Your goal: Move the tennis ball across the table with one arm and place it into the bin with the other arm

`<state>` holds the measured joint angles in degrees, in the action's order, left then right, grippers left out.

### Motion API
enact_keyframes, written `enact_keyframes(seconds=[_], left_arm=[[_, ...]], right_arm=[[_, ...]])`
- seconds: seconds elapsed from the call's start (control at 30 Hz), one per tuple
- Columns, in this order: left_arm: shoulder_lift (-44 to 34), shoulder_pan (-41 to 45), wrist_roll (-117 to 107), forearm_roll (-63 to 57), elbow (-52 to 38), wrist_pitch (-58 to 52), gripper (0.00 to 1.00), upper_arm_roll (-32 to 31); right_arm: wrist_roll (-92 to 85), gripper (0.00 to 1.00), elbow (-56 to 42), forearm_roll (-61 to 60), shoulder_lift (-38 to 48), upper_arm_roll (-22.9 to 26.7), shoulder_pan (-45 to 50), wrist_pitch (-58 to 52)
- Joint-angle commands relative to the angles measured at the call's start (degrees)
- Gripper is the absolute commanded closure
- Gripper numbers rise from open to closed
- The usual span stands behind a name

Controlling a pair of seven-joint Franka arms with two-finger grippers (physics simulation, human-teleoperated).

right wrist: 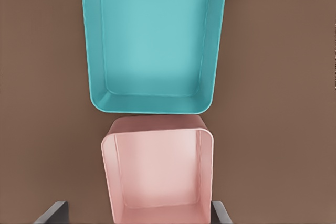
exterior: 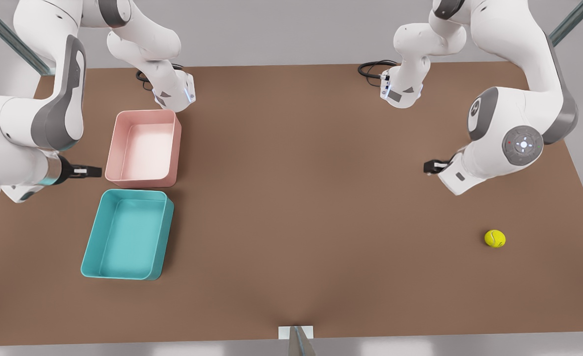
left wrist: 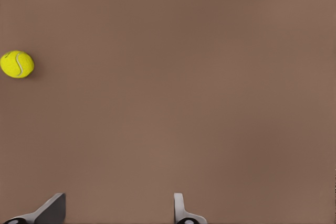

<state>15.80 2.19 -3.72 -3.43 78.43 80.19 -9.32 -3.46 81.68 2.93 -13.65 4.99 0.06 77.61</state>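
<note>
Though uncovered, tennis ball (left wrist: 17, 64) edge-cropped

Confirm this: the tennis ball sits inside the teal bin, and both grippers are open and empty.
Not quite. The tennis ball lies on the bare table, far from the teal bin, as the front view shows. The left gripper and right gripper are indeed open and empty.

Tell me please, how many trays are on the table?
2. The teal tray lies near the front view's left, closer to the camera. The pink tray lies just behind it, almost touching. Both are empty, and none seems hidden.
</note>
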Motion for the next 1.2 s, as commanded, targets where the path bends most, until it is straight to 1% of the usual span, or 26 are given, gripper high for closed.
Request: enact_keyframes(seconds=[0.0, 0.07, 0.1, 0.13, 0.17, 0.2, 0.23, 0.27, 0.33, 0.37, 0.4, 0.43, 0.47, 0.5, 0.53, 0.63, 0.7, 0.77, 0.87, 1.0, 1.17], left_arm=[[-0.1, 0.0, -2.3, 0.6, 0.0, 6.0, 0.0, 0.0], [0.1, 0.0, -2.3, 0.6, 0.0, 6.0, 0.0, 0.7], [1.0, 0.0, -2.0, 0.6, 0.0, 6.4, 0.14, 1.1], [4.2, -0.2, -1.6, 0.4, -1.3, 7.4, 0.75, 1.6], [7.7, -1.0, 1.8, -0.1, -3.1, 11.2, 0.79, 2.2], [9.5, -3.4, 6.7, 0.1, -3.0, 17.6, 0.79, 2.3], [11.9, -5.4, 15.1, -0.4, -3.1, 20.4, 0.79, 2.4], [14.0, -7.1, 27.4, -1.1, -3.2, 20.7, 0.79, 3.1], [18.2, -9.7, 60.7, -1.9, -3.3, 29.1, 0.79, 8.5], [20.7, -12.1, 75.3, -2.2, -4.5, 32.7, 0.79, 8.9], [22.7, -12.9, 82.6, -4.0, -6.1, 33.0, 0.79, 8.9], [23.4, -13.3, 84.0, -4.8, -6.1, 33.1, 0.79, 8.9], [24.2, -14.2, 91.9, -5.1, -6.2, 35.2, 0.79, 8.9], [25.8, -15.5, 107.8, -5.1, -6.1, 42.1, 0.79, 8.9], [27.3, -16.2, 115.9, -5.0, -6.0, 46.2, 0.79, 8.9], [31.0, -17.7, 135.6, -5.1, -7.3, 46.5, 0.79, 9.6], [31.7, -19.5, 144.0, -5.1, -7.2, 46.5, 0.79, 9.8], [32.4, -19.9, 146.4, -5.2, -7.3, 46.8, 0.79, 10.9], [33.1, -20.7, 151.2, -8.5, -7.2, 48.7, 0.79, 11.1], [34.2, -20.8, 147.9, -8.5, -6.4, 48.8, 0.79, 11.1], [35.4, -21.5, 142.6, -11.5, -5.0, 48.8, 0.79, 11.7]], right_arm=[[-4.7, 0.0, 0.1, -1.3, 0.0, 0.1, -0.4, 5.1], [-4.8, 0.0, 0.1, -1.0, -0.1, 0.1, -0.5, 5.0], [-4.8, 0.0, 0.1, -1.0, -0.2, 0.1, -0.4, 5.1], [-4.8, 0.0, 0.0, -1.3, -0.4, 0.0, -0.4, 5.1], [-4.8, 0.0, 0.0, -1.3, -0.5, 0.0, -0.3, 5.1], [-4.8, 0.0, 0.1, -1.3, -0.5, 0.0, -0.3, 5.1], [-4.8, 0.0, 0.0, -1.2, -0.5, 0.0, -0.2, 5.1], [-4.8, 0.0, 0.0, -1.2, -0.5, 0.0, -0.2, 5.1], [-4.8, 0.0, 0.1, -1.3, -0.6, 0.0, -0.2, 5.1], [-4.8, 0.0, 0.0, -1.3, -0.6, 0.0, -0.3, 5.1], [-4.8, 0.0, 0.1, -1.3, -0.6, 0.0, -0.2, 5.1], [-4.8, 0.0, 0.1, -1.3, -0.6, 0.0, -0.3, 5.1], [-4.8, 0.0, 0.1, -1.2, -0.6, 0.0, -0.2, 5.1], [-4.9, 0.0, 0.1, -1.1, -0.6, 0.0, -0.2, 5.0], [-4.9, 0.0, 0.1, -1.2, -0.6, 0.0, -0.2, 5.0], [-4.9, 0.0, 0.2, -1.2, -0.9, 0.0, -0.2, 4.8], [-4.9, 0.0, 0.2, -1.0, -1.0, 0.0, 0.0, 4.8], [-4.9, 0.0, 0.1, -0.7, -1.1, -0.1, 0.0, 4.8], [-4.9, 0.0, 0.2, -0.7, -1.3, -0.2, 0.0, 4.7], [-5.0, 0.0, 0.1, -1.2, -1.5, -0.2, -0.1, 4.7], [-5.0, 0.0, 0.1, -0.9, -1.4, -0.2, -0.1, 4.7]])
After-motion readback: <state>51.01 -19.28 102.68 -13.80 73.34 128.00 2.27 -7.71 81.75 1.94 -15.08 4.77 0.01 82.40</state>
